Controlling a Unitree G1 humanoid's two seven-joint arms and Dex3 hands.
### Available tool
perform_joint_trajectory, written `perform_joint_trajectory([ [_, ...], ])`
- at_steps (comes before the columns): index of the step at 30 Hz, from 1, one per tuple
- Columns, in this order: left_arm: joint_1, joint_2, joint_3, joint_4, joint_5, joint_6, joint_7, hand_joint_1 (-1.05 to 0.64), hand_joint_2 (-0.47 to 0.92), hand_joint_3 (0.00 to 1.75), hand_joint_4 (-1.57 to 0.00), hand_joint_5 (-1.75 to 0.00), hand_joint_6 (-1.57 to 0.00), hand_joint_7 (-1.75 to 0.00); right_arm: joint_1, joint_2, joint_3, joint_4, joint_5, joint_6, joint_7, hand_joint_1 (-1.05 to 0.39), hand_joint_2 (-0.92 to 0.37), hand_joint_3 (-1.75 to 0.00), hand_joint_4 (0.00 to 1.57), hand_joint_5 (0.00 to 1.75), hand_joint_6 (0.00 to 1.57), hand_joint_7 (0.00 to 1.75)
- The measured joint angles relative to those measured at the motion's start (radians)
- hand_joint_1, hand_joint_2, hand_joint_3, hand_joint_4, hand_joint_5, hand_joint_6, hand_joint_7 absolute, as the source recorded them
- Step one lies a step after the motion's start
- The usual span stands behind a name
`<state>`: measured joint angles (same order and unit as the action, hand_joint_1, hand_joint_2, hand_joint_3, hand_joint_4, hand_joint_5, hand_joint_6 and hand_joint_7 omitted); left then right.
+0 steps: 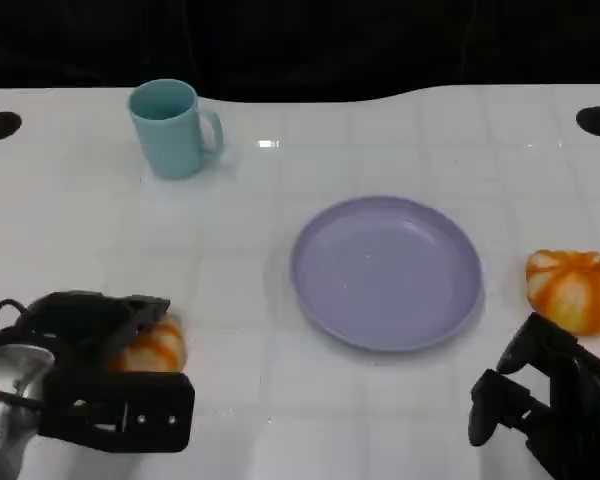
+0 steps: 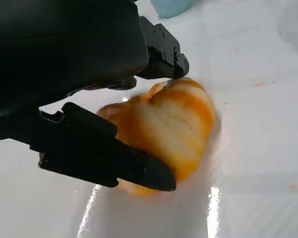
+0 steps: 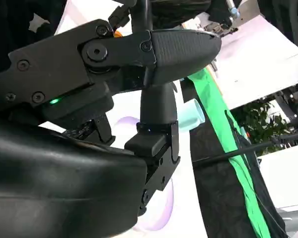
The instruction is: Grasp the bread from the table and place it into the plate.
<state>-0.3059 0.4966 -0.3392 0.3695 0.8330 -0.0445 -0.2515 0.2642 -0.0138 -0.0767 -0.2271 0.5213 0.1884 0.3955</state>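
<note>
Your left hand (image 1: 100, 345) covers most of the bread (image 1: 152, 346), so you see just an orange-striped edge past its fingers (image 2: 139, 171), which close around the loaf on the white counter (image 1: 280, 420). Your right hand (image 1: 540, 400) is cut off at the frame's corner, fingers apart, holding nothing. Beyond them sit another bread (image 1: 575, 288), the purple plate (image 1: 385, 272), a teal mug (image 1: 170, 127) and dark backdrop.

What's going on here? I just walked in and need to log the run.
The left robot hand is closing around one bread roll on the white table, fingers on both sides of it. The roll sits on the table. The purple plate is empty. A second roll lies near the right robot hand, which holds nothing. A teal mug stands further back.
</note>
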Motion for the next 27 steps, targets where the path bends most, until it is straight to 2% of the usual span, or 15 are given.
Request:
perform_joint_trajectory([
  [1, -0.001, 0.000, 0.001, 0.007, -0.015, -0.004, 0.006, -0.29, 0.92, 0.08, -0.47, -0.26, -0.47, -0.08, 0.000, 0.000, 0.000, 0.000, 0.000, 0.000, 0.000, -0.59, -0.92, -0.39, 0.74, 1.75, 0.58, 1.58],
  [2, -0.001, 0.000, 0.001, 0.011, -0.023, -0.006, 0.013, -0.25, 0.92, 0.11, -0.61, -0.59, -0.58, -0.11, 0.000, 0.000, 0.000, 0.000, 0.000, 0.000, 0.000, -0.59, -0.92, -0.39, 0.74, 1.75, 0.58, 1.59],
  [3, -0.001, -0.001, 0.001, 0.017, -0.029, -0.011, 0.028, -0.23, 0.92, 0.16, -0.60, -1.12, -0.71, -0.11, 0.000, 0.000, 0.000, 0.000, 0.000, 0.000, 0.001, -0.59, -0.92, -0.39, 0.74, 1.75, 0.58, 1.59],
  [4, -0.001, -0.002, 0.002, 0.025, -0.038, -0.019, 0.049, -0.22, 0.92, 0.17, -0.59, -1.26, -0.74, -0.11, 0.000, 0.000, 0.000, 0.000, 0.000, 0.000, 0.001, -0.59, -0.92, -0.39, 0.74, 1.75, 0.58, 1.59],
  [5, -0.001, -0.004, 0.003, 0.033, -0.046, -0.026, 0.074, -0.23, 0.92, 0.19, -0.67, -1.42, -0.90, -0.17, 0.000, 0.000, 0.000, 0.000, 0.000, 0.001, 0.000, -0.59, -0.92, -0.41, 0.74, 1.75, 0.58, 1.59],
  [8, -0.013, -0.011, 0.003, 0.075, -0.063, -0.061, 0.144, -0.25, 0.92, 0.24, -0.78, -1.53, -1.11, -0.28, 0.000, 0.000, 0.000, -0.001, 0.000, 0.001, 0.001, -0.60, -0.92, -0.40, 0.74, 1.75, 0.58, 1.60],
  [9, -0.019, -0.012, 0.003, 0.092, -0.065, -0.077, 0.165, -0.26, 0.92, 0.27, -0.80, -1.66, -0.88, -1.04, 0.000, 0.000, 0.000, -0.001, 0.000, 0.001, 0.001, -0.59, -0.92, -0.40, 0.74, 1.75, 0.58, 1.60],
  [10, -0.024, -0.013, 0.001, 0.111, -0.066, -0.099, 0.198, -0.26, 0.92, 0.28, -0.82, -1.70, -0.75, -1.39, 0.000, 0.000, -0.001, -0.001, 0.000, 0.001, 0.001, -0.59, -0.92, -0.40, 0.74, 1.75, 0.58, 1.60],
  [12, -0.030, -0.016, -0.002, 0.152, -0.064, -0.144, 0.284, -0.27, 0.92, 0.31, -0.84, -1.74, -0.64, -1.67, -0.001, 0.000, -0.001, 0.000, 0.000, 0.001, 0.001, -0.59, -0.92, -0.40, 0.74, 1.75, 0.58, 1.60],
  [18, -0.039, -0.027, -0.008, 0.257, -0.062, -0.260, 0.485, -0.24, 0.92, 0.39, -0.91, -1.75, -0.63, -1.75, -0.002, -0.001, -0.003, 0.000, 0.002, 0.003, 0.001, -0.59, -0.92, -0.38, 0.74, 1.75, 0.59, 1.59],
  [22, -0.049, -0.032, -0.012, 0.292, -0.063, -0.290, 0.529, -0.23, 0.91, 0.39, -0.90, -1.75, -0.63, -1.75, -0.003, -0.001, -0.003, 0.000, 0.003, 0.006, 0.001, -0.59, -0.92, -0.39, 0.74, 1.75, 0.59, 1.58],
  [23, -0.052, -0.032, -0.014, 0.298, -0.063, -0.294, 0.533, -0.19, 0.83, 0.49, -0.88, -1.75, -0.63, -1.75, -0.003, -0.001, -0.003, 0.000, 0.003, 0.006, 0.001, -0.60, -0.92, -0.39, 0.74, 1.75, 0.60, 1.59],
  [25, -0.052, -0.041, -0.002, 0.298, -0.096, -0.308, 0.532, -0.18, 0.64, 0.96, -0.87, -1.75, -0.66, -1.75, -0.008, -0.001, -0.005, 0.007, 0.004, 0.006, 0.002, -0.60, -0.92, -0.38, 0.75, 1.75, 0.60, 1.60],
  [27, -0.054, -0.069, 0.030, 0.283, -0.167, -0.317, 0.530, -0.22, 0.58, 1.15, -0.87, -1.75, -0.67, -1.75, -0.015, -0.002, -0.006, 0.018, 0.003, 0.006, 0.004, -0.60, -0.92, -0.37, 0.75, 1.75, 0.61, 1.60],
])
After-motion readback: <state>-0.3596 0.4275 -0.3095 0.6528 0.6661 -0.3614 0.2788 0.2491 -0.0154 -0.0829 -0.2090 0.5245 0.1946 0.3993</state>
